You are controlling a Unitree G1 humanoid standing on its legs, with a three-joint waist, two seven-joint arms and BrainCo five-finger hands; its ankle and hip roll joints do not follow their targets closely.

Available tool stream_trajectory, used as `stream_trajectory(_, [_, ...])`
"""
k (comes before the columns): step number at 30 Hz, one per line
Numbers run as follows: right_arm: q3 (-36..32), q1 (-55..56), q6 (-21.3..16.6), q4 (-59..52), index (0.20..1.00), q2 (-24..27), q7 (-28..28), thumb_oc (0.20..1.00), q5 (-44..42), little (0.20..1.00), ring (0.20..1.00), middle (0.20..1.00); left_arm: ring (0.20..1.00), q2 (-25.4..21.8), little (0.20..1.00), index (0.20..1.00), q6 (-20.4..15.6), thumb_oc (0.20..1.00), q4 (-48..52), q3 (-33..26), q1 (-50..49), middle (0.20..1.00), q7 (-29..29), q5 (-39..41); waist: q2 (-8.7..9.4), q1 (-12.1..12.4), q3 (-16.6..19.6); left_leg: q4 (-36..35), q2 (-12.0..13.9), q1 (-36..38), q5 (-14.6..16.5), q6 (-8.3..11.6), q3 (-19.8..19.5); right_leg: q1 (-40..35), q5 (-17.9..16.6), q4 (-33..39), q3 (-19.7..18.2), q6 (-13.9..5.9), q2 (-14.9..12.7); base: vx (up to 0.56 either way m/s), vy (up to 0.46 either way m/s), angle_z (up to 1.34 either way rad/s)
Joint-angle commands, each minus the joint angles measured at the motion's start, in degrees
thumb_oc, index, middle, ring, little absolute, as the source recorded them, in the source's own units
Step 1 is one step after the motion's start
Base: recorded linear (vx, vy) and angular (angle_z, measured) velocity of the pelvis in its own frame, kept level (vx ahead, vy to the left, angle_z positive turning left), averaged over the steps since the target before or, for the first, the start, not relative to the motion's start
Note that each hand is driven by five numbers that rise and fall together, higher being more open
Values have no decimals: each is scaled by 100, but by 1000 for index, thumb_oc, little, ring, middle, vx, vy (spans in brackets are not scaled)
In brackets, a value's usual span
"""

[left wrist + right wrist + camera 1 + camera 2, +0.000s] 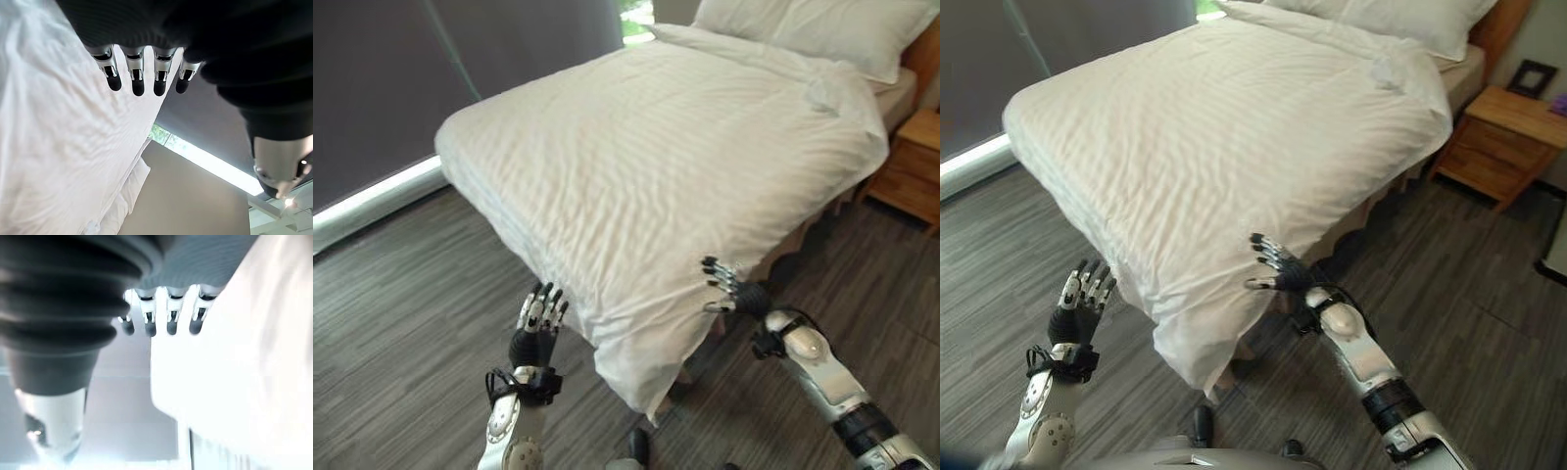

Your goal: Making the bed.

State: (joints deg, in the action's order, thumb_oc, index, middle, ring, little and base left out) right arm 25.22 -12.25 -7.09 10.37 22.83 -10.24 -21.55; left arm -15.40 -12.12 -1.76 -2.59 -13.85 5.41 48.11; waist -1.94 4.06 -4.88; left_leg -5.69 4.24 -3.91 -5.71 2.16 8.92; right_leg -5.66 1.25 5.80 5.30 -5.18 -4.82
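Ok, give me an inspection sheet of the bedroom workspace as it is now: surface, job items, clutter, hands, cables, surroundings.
Surface: bed, mattress edge bare near the headboard; dark wood-look floor around it.
Job's things: white duvet spread over the bed, lightly rippled, its near corner hanging off the bed corner towards the floor; white pillows at the head.
Clutter: nothing seen.
Hands: left hand open, fingers straight, beside the hanging corner, contact unclear; right hand open, fingers straight at the duvet's side edge, not gripping it.
Cables: black cables looped at both wrists.
Surroundings: wooden nightstand beside the bed with a dark picture frame on it; dark blind over the window.
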Motion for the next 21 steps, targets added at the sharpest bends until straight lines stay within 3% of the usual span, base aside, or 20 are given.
stream_trajectory(1, [376, -953, -212, 476, 200, -440, 95, 200, -712, 200, 200, 200, 1000, -556, 1000, 1000, -423, 1000, 263, 8, 455, 1000, -72, 356, 220, 246, -181, 69, 232, -238, -410, 307, -57, -88, -53, -80, 10, -198, -270, -86, -19, 25])
stream_trajectory(2, [581, -1224, -179, 772, 200, -674, 103, 200, -779, 200, 200, 200, 1000, -700, 1000, 1000, -479, 1000, 370, -120, 457, 1000, -87, 344, 208, 409, -235, 69, 211, -356, -444, 322, -122, -35, -52, -80, 81, -201, -268, -55, -8, 33])
stream_trajectory(3, [582, -1225, -180, 773, 200, -675, 103, 200, -779, 200, 200, 200, 1000, -700, 1000, 1000, -479, 1000, 370, -121, 457, 1000, -87, 344, 208, 408, -234, 69, 211, -358, -444, 321, -123, -34, -52, -80, 82, -201, -268, -46, -7, 30])
stream_trajectory(8, [1027, -1794, -117, 1492, 200, -1403, 119, 200, -1088, 200, 200, 200, 1000, -1024, 1000, 1000, -876, 1000, 759, -869, 537, 1000, -361, 438, 165, 854, -290, 69, 205, -557, -492, 358, -169, 80, -40, -80, 178, -207, -264, -21, 14, 7])
stream_trajectory(13, [1236, -1967, -120, 1633, 200, -1642, 152, 200, -1271, 200, 200, 200, 1000, -1267, 1000, 1000, -1086, 1000, 832, -1029, 740, 1000, -583, 180, 108, 990, -440, 69, 159, -740, -538, 379, -271, 183, -41, -80, 263, -207, -267, -58, 8, 16])
stream_trajectory(21, [1268, -2406, -145, 2064, 200, -1832, 352, 200, -1502, 200, 200, 200, 1000, -1421, 1000, 1000, -1200, 1000, 848, -707, 1013, 1000, -745, 112, -112, 1145, -774, 69, 73, -1124, -622, 384, -359, 487, -114, -80, 330, -225, -292, -48, 23, 8])
